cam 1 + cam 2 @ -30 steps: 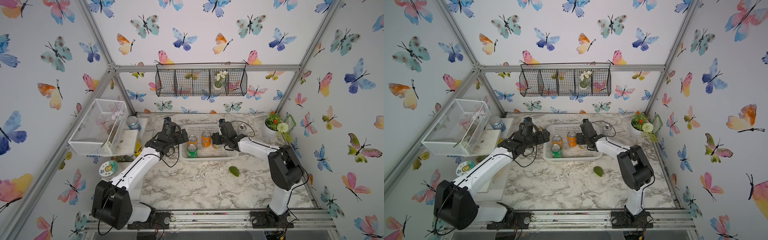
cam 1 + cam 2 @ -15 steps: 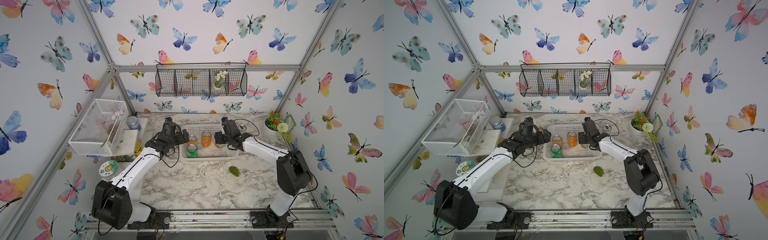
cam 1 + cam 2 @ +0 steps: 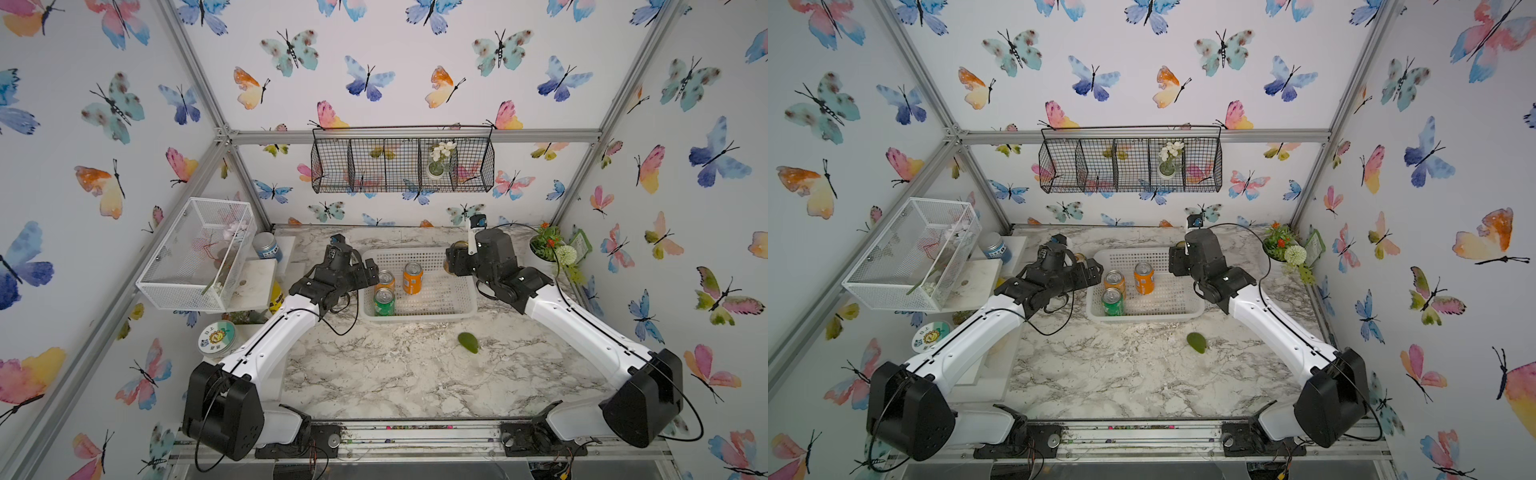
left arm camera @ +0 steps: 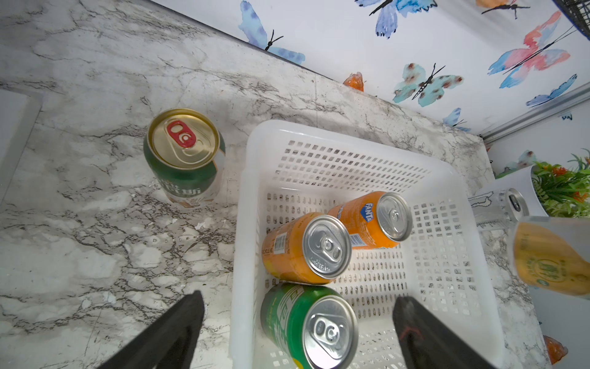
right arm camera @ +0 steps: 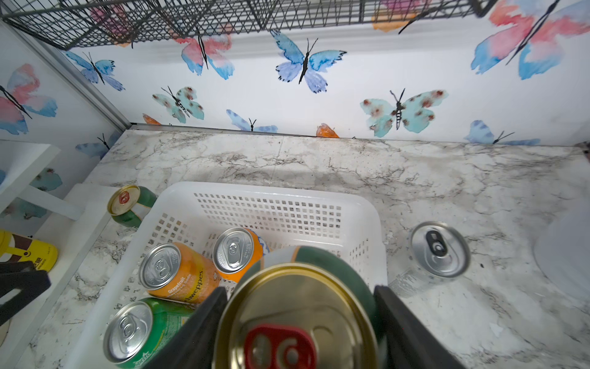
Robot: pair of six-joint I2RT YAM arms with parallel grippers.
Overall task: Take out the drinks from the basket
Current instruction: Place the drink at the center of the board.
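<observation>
Plainly — right gripper (image 5: pixel 300 295) clamps gold-topped can (image 5: pixel 297 322).

— How is the light over your table?
— Bright and even, falling from above. My arms and the basket (image 3: pixel 419 316) throw only soft, pale shadows on the marble tabletop (image 3: pixel 395 374).
— Any glare?
— The lid of the bright green can (image 4: pixel 330 332) shines almost white in my left wrist view.
— And sharpness?
— The dark green can (image 5: pixel 297 319), close against my right wrist camera, is blurred and out of focus. In both top views the frame posts (image 3: pixel 199 79) splay at the edges, and my wrist views bulge.
</observation>
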